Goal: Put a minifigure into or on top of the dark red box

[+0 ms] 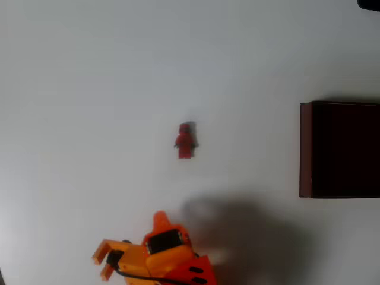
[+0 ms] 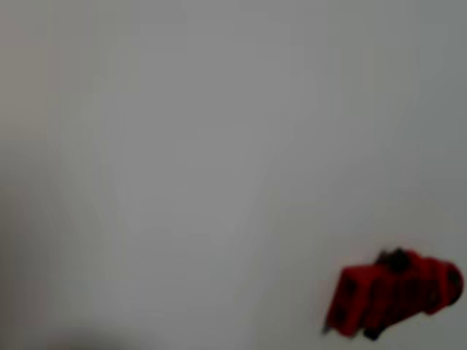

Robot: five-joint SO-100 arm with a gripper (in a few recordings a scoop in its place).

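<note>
Orange gripper (image 1: 102, 261) is sitting at the bottom edge of the overhead view, left of centre, with the finger tip that shows pointing up toward the minifigure and well short of it, so I'd call it holding nothing. It's throwing a big soft shadow on the white desk (image 1: 89, 89) just to its right.

Moving outward from there: the minifigure (image 1: 185, 141) is lying flat on the desk, up and a bit to the right of the gripper, well apart from it. Nothing is touching it. Further right, cut off by the picture's edge, is the dark red box (image 1: 305, 148), and that's well apart from the figure too, with bare desk in between.

So progress-wise, I'd say basically nothing is done yet. Figure isn't grabbed, isn't in or on the box. Left to do as I read it: get over the figure, close on it, carry it right, drop it in.

The figure itself is all red, body and legs, with a darker head at the top end in the overhead view. In the wrist view the minifigure (image 2: 394, 302) shows up blurry in the lower right corner, lying on its side with some dark bits on it. The box has thin maroon walls and a near-black inside, way bigger than the figure.
</note>
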